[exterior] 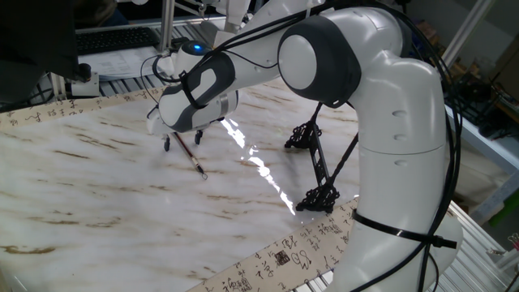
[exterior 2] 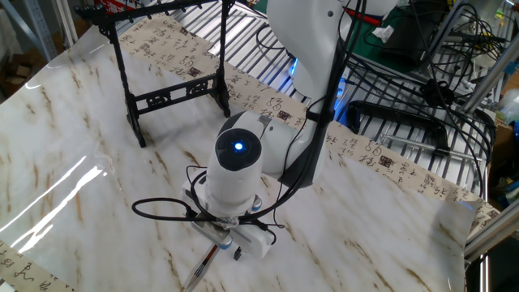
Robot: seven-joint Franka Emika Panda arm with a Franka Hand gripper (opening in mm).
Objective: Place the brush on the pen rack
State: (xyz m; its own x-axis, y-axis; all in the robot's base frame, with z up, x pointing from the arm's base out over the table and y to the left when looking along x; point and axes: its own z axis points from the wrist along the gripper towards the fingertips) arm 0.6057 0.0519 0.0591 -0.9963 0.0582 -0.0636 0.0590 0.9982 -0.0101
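Observation:
The brush [exterior: 193, 160] lies flat on the marble table, its loop end toward the front. In the other fixed view only its lower part [exterior 2: 203, 266] shows below the hand. My gripper [exterior: 182, 140] is open and hangs low over the brush's far end, one finger on each side of the shaft, not closed on it. In the other fixed view the gripper [exterior 2: 225, 246] is mostly hidden under the wrist. The pen rack [exterior: 319, 198] stands to the right, well apart from the brush; in the other fixed view it [exterior 2: 174, 99] stands at the far left.
The marble table [exterior: 97, 195] is bordered by strips of calligraphy paper [exterior: 276, 264]. My own arm [exterior: 389, 146] rises at the right beside the rack. Metal grating, cables and a wire frame [exterior 2: 422, 105] lie beyond the table edge.

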